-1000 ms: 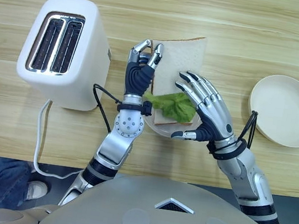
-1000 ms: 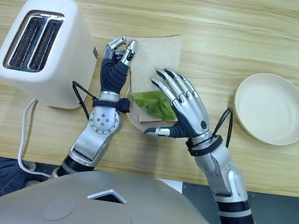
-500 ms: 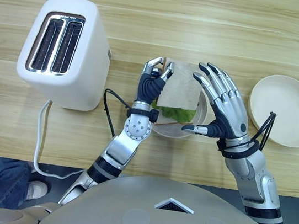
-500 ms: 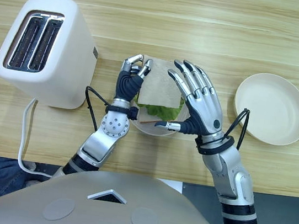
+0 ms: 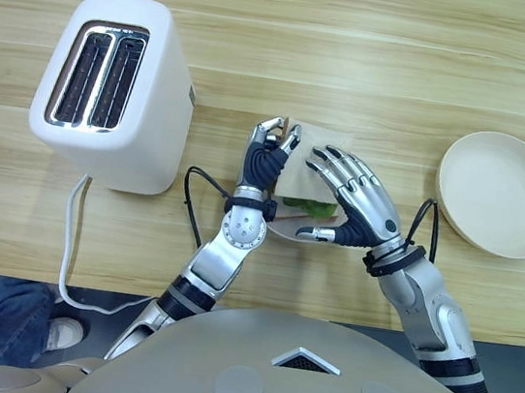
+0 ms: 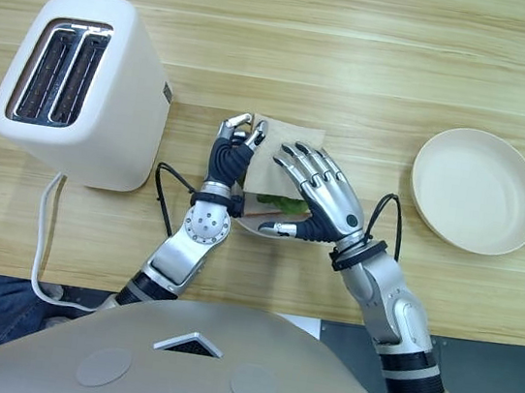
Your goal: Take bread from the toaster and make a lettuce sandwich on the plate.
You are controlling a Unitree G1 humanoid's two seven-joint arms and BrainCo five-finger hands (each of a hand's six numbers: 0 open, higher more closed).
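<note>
Topping sandwich: our left hand (image 5: 270, 154) pinches slice (image 5: 320, 136); right hand (image 5: 354, 205), spread and empty, hovers just over it. Next we release, press flat.

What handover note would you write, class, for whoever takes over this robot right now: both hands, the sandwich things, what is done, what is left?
Left hand: pinching the left corner of the pale square top bread slice.
Right hand: open, fingers spread over that slice.
The slice covers the green lettuce leaf on the small white round plate, right of the white two-slot toaster.
Done: top slice over the lettuce; toaster slots look empty.
Left: release the slice, draw both hands clear.
</note>
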